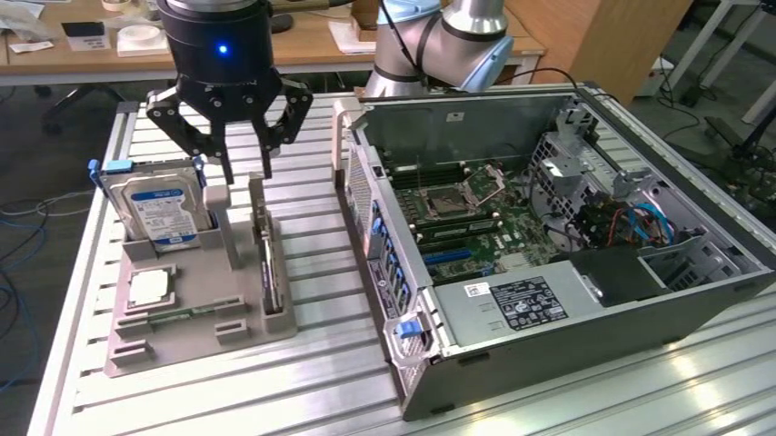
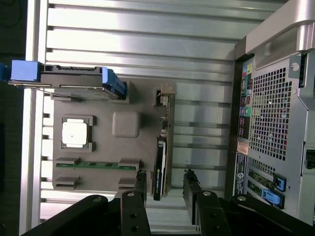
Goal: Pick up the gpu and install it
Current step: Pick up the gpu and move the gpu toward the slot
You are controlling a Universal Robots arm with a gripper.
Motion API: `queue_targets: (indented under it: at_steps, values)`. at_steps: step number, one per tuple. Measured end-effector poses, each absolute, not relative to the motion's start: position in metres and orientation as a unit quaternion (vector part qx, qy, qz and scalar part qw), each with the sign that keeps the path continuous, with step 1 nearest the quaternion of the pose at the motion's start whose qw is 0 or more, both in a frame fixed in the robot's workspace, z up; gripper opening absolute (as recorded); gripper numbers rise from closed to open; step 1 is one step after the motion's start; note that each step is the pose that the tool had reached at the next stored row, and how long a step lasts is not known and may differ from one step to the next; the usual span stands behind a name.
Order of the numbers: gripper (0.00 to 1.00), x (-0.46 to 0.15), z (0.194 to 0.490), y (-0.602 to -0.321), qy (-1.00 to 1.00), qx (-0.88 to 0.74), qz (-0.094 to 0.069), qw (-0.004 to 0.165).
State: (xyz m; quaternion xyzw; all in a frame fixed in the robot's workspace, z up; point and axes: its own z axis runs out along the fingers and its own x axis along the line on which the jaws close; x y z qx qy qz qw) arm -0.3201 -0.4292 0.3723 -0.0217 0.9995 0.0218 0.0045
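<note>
The gpu is a thin dark card standing on edge in a slot of the grey holder on the slatted table. In the wrist view the gpu appears as a narrow black and brownish strip with its metal bracket at the far end. My gripper hangs open just above the card's bracket end, not touching it. From the wrist, the gripper has one finger on each side of the card's near end, with nothing held between them.
The holder also carries a hard drive with a blue label, a small square silver chip and a green memory stick. An open computer case lies at the exterior view's right, motherboard exposed. A desk stands behind.
</note>
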Motion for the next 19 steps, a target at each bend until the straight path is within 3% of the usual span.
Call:
queue_targets:
  at_steps: [19]
  values:
    - [0.51,-0.3201,0.3723,-0.4292,1.0,-0.022,0.022,0.004]
